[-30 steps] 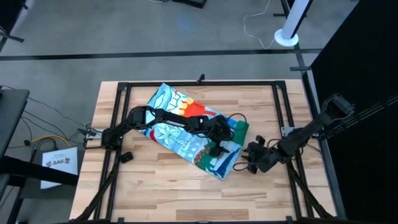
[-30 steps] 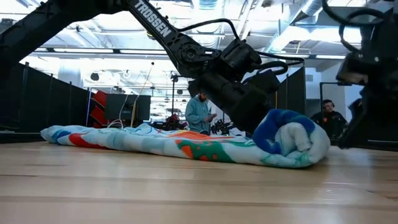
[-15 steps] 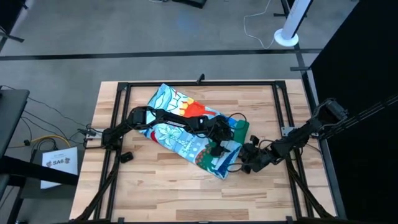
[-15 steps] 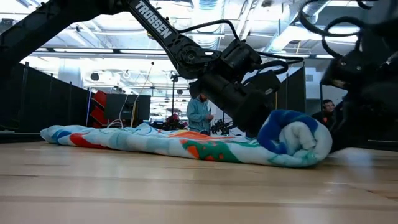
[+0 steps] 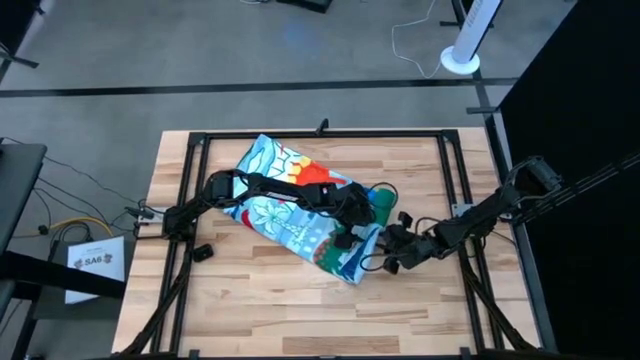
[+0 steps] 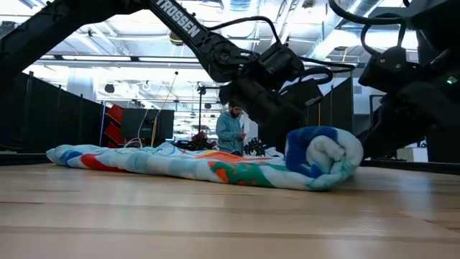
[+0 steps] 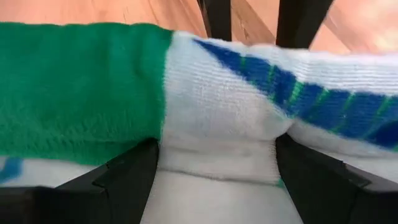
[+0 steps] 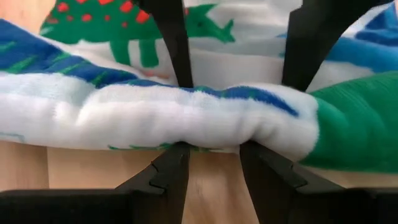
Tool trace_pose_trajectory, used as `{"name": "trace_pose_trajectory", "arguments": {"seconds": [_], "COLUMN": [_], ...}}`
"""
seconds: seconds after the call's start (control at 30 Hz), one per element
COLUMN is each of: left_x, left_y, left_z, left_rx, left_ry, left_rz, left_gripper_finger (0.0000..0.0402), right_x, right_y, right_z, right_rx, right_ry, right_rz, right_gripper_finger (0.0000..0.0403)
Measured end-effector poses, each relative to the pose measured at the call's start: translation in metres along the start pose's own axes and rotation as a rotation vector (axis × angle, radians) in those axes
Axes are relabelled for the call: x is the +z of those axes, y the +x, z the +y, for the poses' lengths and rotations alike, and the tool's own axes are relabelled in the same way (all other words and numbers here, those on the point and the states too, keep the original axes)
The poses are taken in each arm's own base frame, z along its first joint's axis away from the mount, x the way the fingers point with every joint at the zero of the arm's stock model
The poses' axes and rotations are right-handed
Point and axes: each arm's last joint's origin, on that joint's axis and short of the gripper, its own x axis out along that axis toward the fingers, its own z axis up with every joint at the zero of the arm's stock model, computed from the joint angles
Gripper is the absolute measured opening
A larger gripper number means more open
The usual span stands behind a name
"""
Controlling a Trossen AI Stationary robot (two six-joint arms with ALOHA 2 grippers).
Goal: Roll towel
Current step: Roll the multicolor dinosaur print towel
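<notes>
Towel lies on counter, right end rolled. Left jaws wide, straddling the roll; right jaws narrow, pressed against roll edge.

Two dark, jointed arms are showing: the left arm is wearing white "TROSSEN" lettering along its upper link, upper centre of the low view, with black cables looping off its wrist. The right arm is looking matte black, slim, blocky-shouldered.
</notes>
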Motion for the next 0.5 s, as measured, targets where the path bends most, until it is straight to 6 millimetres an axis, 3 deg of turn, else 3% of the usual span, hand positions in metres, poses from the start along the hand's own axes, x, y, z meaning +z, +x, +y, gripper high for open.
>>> {"name": "trace_pose_trajectory", "arguments": {"seconds": [0.3, 0.5], "left_x": [0.01, 0.011], "left_y": [-0.007, -0.012], "left_z": [0.002, 0.001], "left_rx": [-0.001, 0.018], "left_ry": [0.029, 0.046], "left_rz": [0.007, 0.05], "left_gripper_finger": [0.0306, 0.0306], "right_x": [-0.001, 0.012], "right_y": [0.009, 0.01], "right_z": [-0.005, -0.002], "right_rx": [-0.04, -0.032], "right_ry": [-0.069, -0.104], "right_rz": [0.024, -0.019], "right_gripper_finger": [0.0133, 0.0133]}}
